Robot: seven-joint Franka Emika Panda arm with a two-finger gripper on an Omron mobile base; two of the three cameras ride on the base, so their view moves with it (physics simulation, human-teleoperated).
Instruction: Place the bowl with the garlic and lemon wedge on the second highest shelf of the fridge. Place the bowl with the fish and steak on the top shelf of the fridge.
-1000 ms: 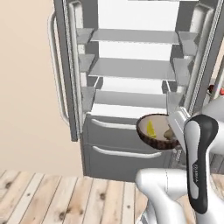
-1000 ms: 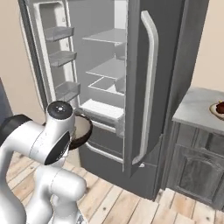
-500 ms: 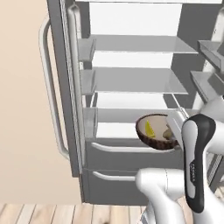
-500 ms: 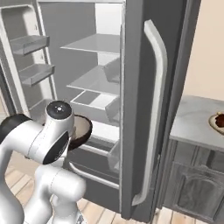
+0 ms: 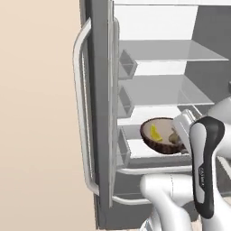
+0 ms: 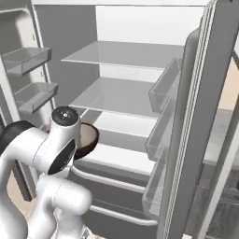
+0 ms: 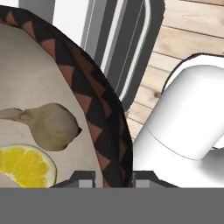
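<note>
While the bowl [image 5: 162, 136] is carried in front of the open fridge [image 6: 121, 93], it is held by its rim alone: in the hand view the gripper [image 7: 113, 177] is seen nearly closed, one finger on each side of the dark patterned rim [image 7: 103, 127]. The bowl sits below the level of the second highest shelf [image 5: 162, 92] and well below the top shelf [image 5: 171, 52], just ahead of the lower fridge compartment. Inside it the lemon wedge [image 5: 155, 133] lies to the left and the garlic [image 5: 175, 134] to the right, both loose.

A stiff, hard bowl is judged, probably ceramic or wood, moderately light but breakable if knocked against a shelf edge. A rim pinch is off-centre, so some tendency to tip away from the fingers is to be expected; the bowl should be kept level. The garlic is round and likely to roll, and the wedge may slide on the smooth inner surface [image 7: 39, 70], so gentle, slow motion is advised. A raise would be needed before the bowl is pushed far enough onto the second highest shelf.
</note>
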